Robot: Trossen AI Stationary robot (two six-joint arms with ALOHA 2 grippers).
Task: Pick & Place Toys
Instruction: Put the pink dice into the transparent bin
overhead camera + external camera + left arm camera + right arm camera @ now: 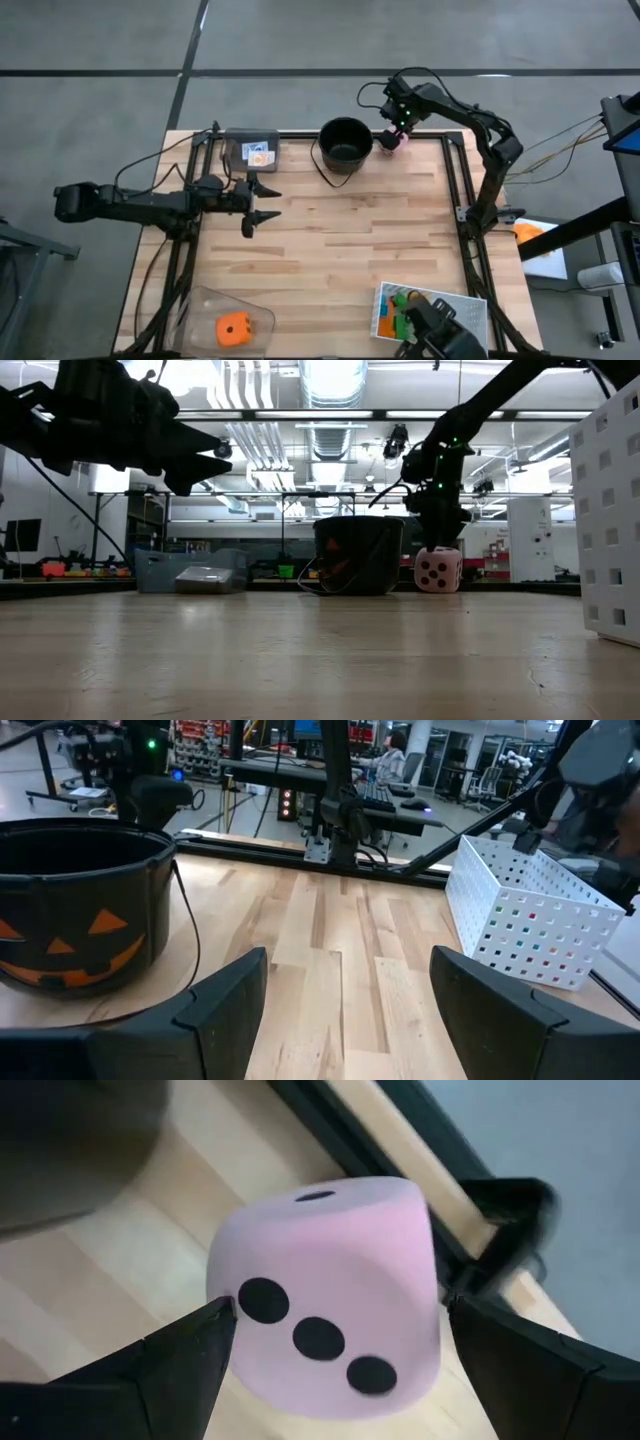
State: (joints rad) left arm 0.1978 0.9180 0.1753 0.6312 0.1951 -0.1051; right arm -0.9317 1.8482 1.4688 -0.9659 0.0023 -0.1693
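Note:
A pink die with black dots (389,144) rests on the table at the far edge, just right of the black bucket (346,143). It also shows in the low view (438,570) and the right wrist view (330,1250). My right gripper (396,133) is open right above it, pointing down, with one finger on each side of the die (340,1315). My left gripper (274,203) is open and empty above the table's left middle, pointing right. An orange die (233,327) lies in a clear tray at the near left. Coloured bricks (400,312) lie in a white tray.
The bucket has a pumpkin face (70,945) and a wire handle lying on the table. A clear tray with cards (252,150) stands at the far left. The white perforated tray (455,305) stands at the near right. Bare wood lies in the middle.

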